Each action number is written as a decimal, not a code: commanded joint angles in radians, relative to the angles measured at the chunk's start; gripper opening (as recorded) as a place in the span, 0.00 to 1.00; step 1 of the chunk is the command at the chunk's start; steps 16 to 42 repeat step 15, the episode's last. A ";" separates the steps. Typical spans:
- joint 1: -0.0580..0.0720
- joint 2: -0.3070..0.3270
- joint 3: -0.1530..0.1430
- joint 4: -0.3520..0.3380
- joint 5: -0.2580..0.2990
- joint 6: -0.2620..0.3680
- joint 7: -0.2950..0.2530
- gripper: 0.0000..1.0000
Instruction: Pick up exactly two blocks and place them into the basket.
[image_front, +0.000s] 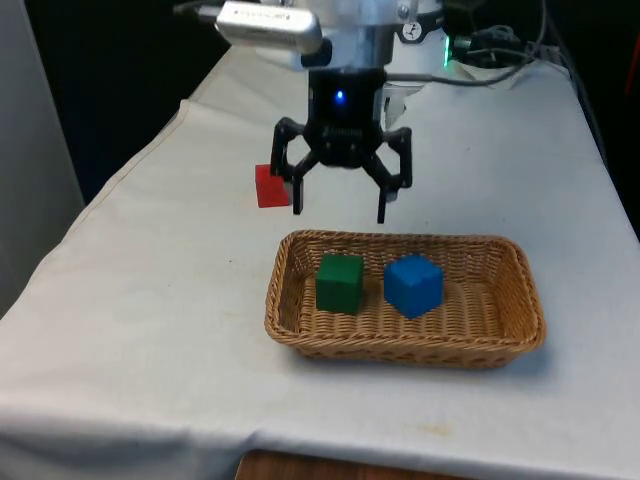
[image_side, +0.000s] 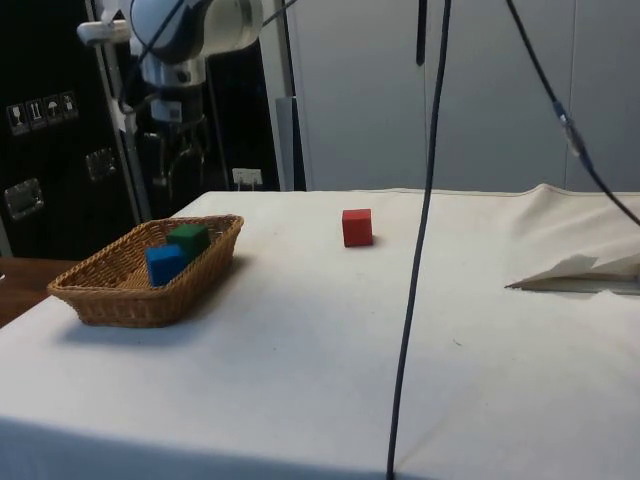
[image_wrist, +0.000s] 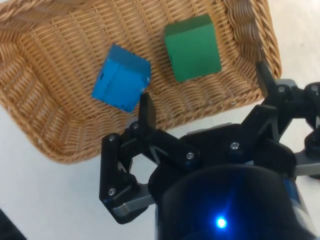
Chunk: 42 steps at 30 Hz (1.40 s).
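A wicker basket (image_front: 404, 345) is set on the white tablecloth (image_front: 150, 330) towards the near end of the table. Two blocks are held inside it: a green block (image_front: 339, 283) towards the front view's left and a blue block (image_front: 413, 285) towards the front view's right, seated side by side on the woven floor with a small gap between them. In the side view the blue block (image_side: 164, 264) is seen nearer the camera and the green block (image_side: 188, 240) just behind it, both within the basket (image_side: 120, 300).

The gripper (image_front: 341, 210) is held in the air above the basket's far rim, with its fingers spread wide and nothing gripped between them. In the wrist view the gripper (image_wrist: 204, 106) is seen above the basket's edge, with the blue block (image_wrist: 121, 78) and green block (image_wrist: 192, 47) lying below and beyond the fingertips, untouched.

A red block (image_front: 270, 186) is left on the cloth outside the basket, farther back and towards the front view's left, partly hidden behind one finger. In the side view the red block (image_side: 357, 227) is seen standing alone on the cloth, well apart from the basket.
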 joint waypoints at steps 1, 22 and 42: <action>0.010 -0.022 -0.009 -0.023 -0.009 0.011 0.006 1.00; 0.021 -0.130 -0.004 -0.138 -0.016 0.061 -0.006 1.00; 0.021 -0.130 -0.004 -0.138 -0.016 0.061 -0.006 1.00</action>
